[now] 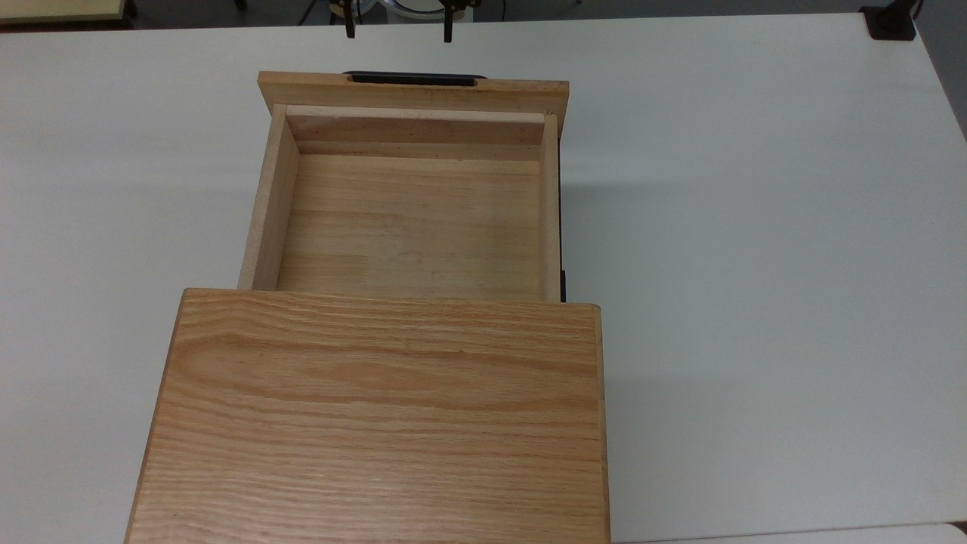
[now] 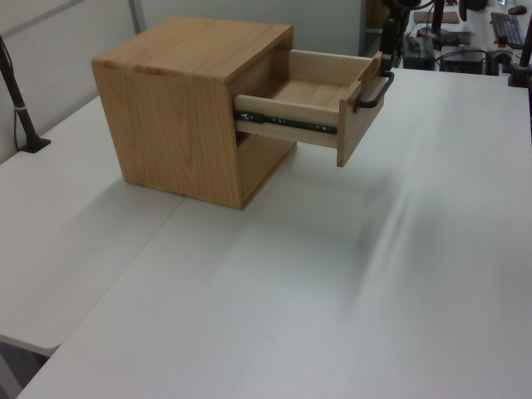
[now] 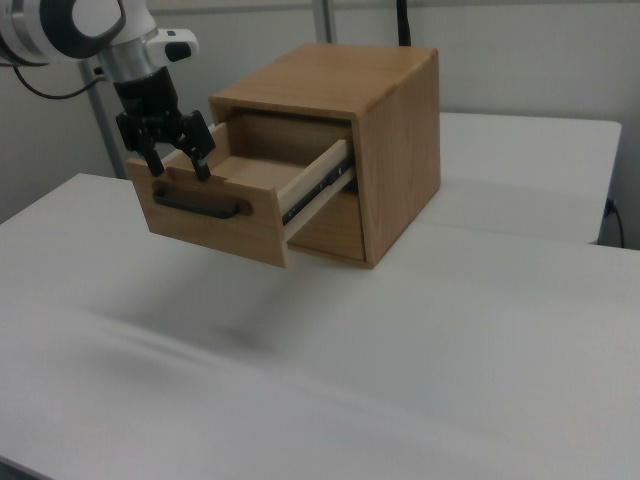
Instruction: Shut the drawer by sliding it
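Lab: white table [image 2: 332,274], robot arm [image 3: 60,25], cables.

The arm's gripper [image 3: 178,160] points down, fingers [image 3: 201,165] spread apart.

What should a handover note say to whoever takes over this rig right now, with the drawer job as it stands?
Gripper: open, fingers spread, just above the drawer's front panel and handle, holding nothing.
Drawer: pulled far out of the cabinet, empty inside, riding on its black side rail. Its black bar handle faces away from the cabinet, toward the arm.
Cabinet stands on the white table.
Done: the arm is positioned at the drawer front; no closing yet.
Left: press on the front panel or handle and slide the drawer straight in until the panel meets the cabinet.
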